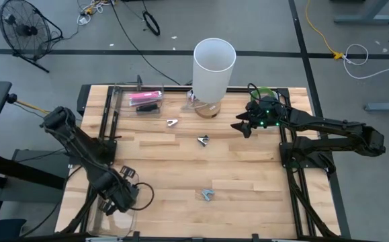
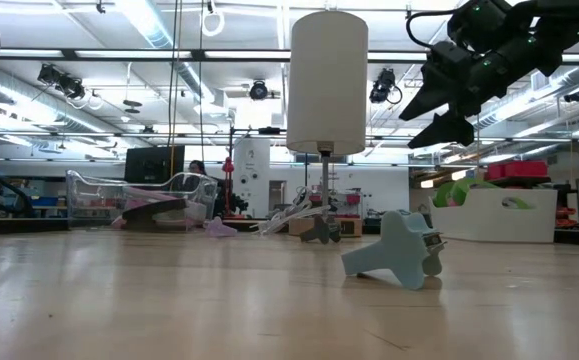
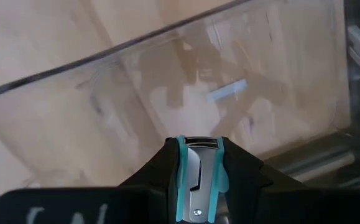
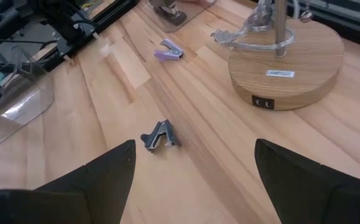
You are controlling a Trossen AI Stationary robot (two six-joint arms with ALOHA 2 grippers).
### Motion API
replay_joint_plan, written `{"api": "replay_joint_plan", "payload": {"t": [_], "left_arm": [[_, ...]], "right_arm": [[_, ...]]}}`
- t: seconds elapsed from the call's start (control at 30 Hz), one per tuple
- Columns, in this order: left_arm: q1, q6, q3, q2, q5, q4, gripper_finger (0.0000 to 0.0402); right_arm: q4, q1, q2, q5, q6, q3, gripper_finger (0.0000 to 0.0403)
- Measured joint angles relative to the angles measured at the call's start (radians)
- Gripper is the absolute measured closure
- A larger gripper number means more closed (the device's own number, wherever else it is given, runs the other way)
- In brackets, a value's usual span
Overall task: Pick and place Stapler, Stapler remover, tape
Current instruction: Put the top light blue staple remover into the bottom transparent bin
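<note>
Three staple removers lie loose on the table (image 1: 248, 168): a grey one (image 1: 203, 140) mid-table, a lilac one (image 1: 173, 122) further back towards the clear tray (image 1: 120, 101), and a light-blue one (image 1: 208, 195) near the front edge, which the low view shows resting tilted on its prongs. A pink stapler (image 1: 145, 98) and a dark item beside it already sit inside that tray at the back left. No tape rings visible anywhere, unless they are behind the white lamp (image 1: 214, 67) on its round wooden stand (image 4: 288, 65); can't tell. Right gripper (image 1: 246, 125) hangs well above the table just right of the stand, fingers spread wide, nothing between them; its wrist view looks down at the grey remover, with the lilac one beyond. Left gripper (image 1: 117, 195) is at the front-left corner over a second clear bin (image 3: 167, 81), fingers closed on a teal-sided staple remover. My read: stapler step done, a remover already picked, about to be released over the bin. Next move calls for the left gripper to open and let its remover drop into the bin.
</note>
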Motion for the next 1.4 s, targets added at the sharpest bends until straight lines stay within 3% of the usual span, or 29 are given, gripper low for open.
{"api": "replay_joint_plan", "payload": {"t": [0.4, 0.63, 0.83, 1.13, 1.4], "left_arm": [[-0.041, -0.062, -0.151, 0.0, 0.009, 0.147, 0.0287], [-0.043, -0.045, -0.159, 0.0, 0.001, 0.177, 0.0307], [-0.048, -0.044, -0.159, 0.0, -0.039, 0.18, 0.0287], [-0.048, -0.044, -0.159, 0.0, -0.043, 0.242, 0.0296], [-0.048, -0.044, -0.159, 0.0, -0.038, 0.25, 0.0276]], "right_arm": [[0.0, 0.0, 0.0, 0.005, 0.008, 0.0, 0.0075], [0.0, 0.0, 0.0, 0.005, 0.008, 0.0, 0.0075], [0.0, 0.0, 0.0, 0.006, 0.005, 0.0, 0.0075], [0.0, 0.0, 0.0, 0.005, 0.004, 0.0, 0.0075], [0.0, 0.0, 0.0, 0.005, 0.004, 0.0, 0.0075]]}}
